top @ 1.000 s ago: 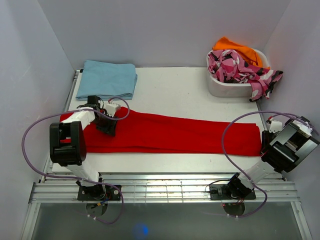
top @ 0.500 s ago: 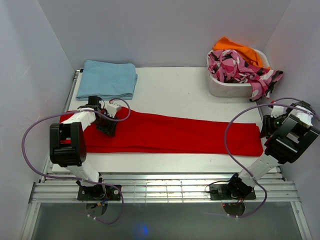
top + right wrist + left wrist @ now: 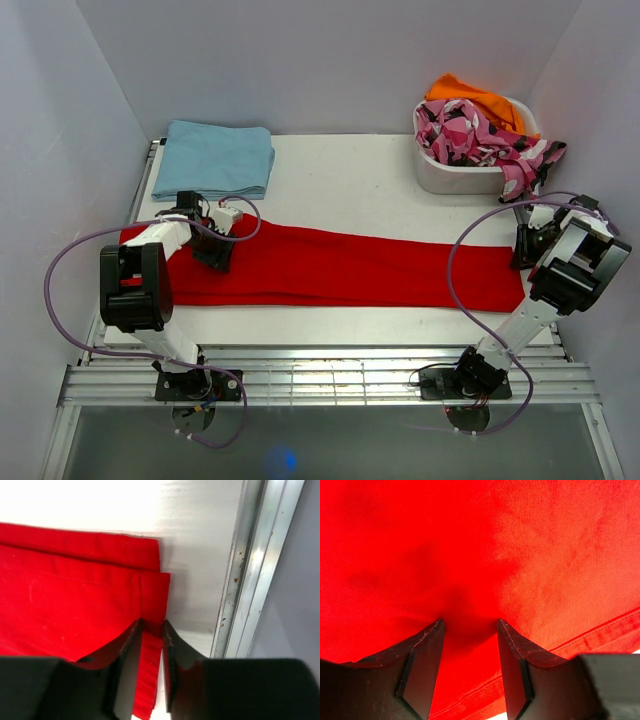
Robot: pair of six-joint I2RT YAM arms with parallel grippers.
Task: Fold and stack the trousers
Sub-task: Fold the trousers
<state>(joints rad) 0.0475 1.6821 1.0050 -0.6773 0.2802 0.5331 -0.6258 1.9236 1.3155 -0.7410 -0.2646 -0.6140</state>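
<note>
Lying in a long strip, trousers (image 3: 340, 268) await folding, stacking; right gripper (image 3: 152, 627) nips one end — left gripper (image 3: 470, 630) spread on cloth

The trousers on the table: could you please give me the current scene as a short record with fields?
trousers: red, laid flat lengthwise across the table
left gripper: open, fingertips pressed on the trousers' left end
right gripper: closed on the hem at the right end
blue garment: folded, far left, apart from trousers
tub: far right, holds clothes
</note>
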